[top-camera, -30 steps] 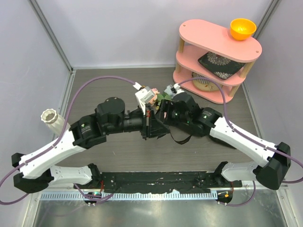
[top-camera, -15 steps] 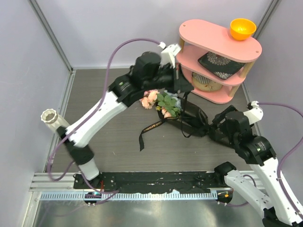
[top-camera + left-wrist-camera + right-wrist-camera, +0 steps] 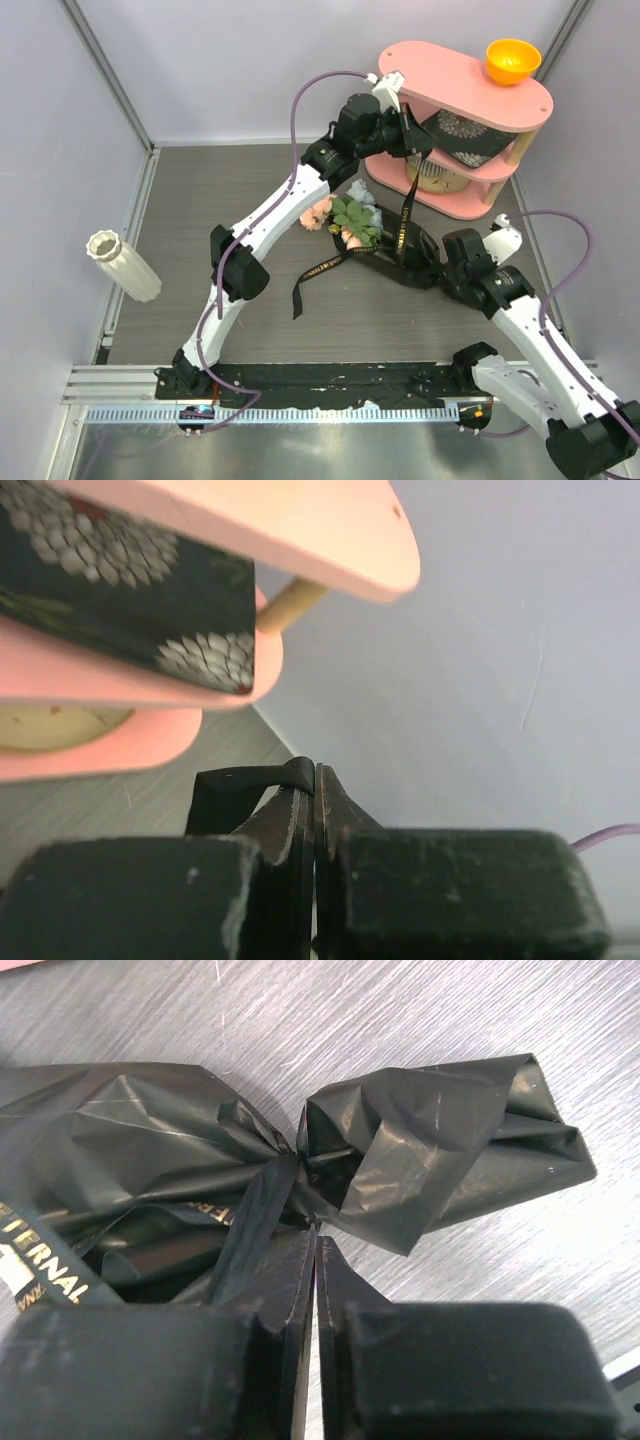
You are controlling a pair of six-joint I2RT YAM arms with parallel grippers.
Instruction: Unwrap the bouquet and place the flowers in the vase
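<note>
Count: one bouquet (image 3: 365, 232), one vase (image 3: 122, 265), one black ribbon (image 3: 235, 780), two grippers, one pink shelf (image 3: 440, 85).
Bouquet: lies just in front of the shelf.
Vase: well left of the shelf.
Left gripper (image 3: 316, 780): clamped on the ribbon, raised beside the shelf, above the bouquet.
Right gripper (image 3: 316, 1245): jaws together, tips at the bouquet's tied paper neck; a pinch cannot be told.
</note>
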